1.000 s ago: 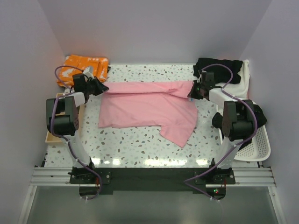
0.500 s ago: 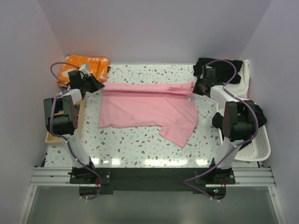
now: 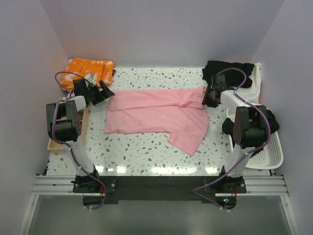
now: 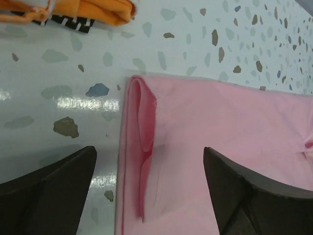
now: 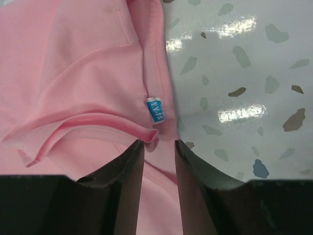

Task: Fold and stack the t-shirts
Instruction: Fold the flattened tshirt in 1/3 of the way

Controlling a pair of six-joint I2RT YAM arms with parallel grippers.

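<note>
The light pink t-shirt (image 3: 156, 110) lies spread across the middle of the speckled table, its top edge folded over and one sleeve trailing toward the front right. My left gripper (image 3: 103, 91) hovers at the shirt's left edge, jaws wide open over a folded hem (image 4: 142, 127), holding nothing. My right gripper (image 3: 209, 95) is at the shirt's right edge; its jaws stand a little apart, a curled fold (image 5: 151, 134) and a blue label (image 5: 155, 109) just beyond its tips. A black t-shirt (image 3: 227, 71) lies on an off-white one (image 3: 257, 83) at the back right.
An orange patterned cloth (image 3: 88, 68) sits at the back left corner, also seen at the top of the left wrist view as an orange cloth (image 4: 93, 10). A white basket (image 3: 269, 152) stands on the right, a wooden tray (image 3: 51, 143) at the left edge.
Both grippers have gone from shut to open and let go of the pink shirt's top corners. The shirt's upper edge has settled flat on the table.
</note>
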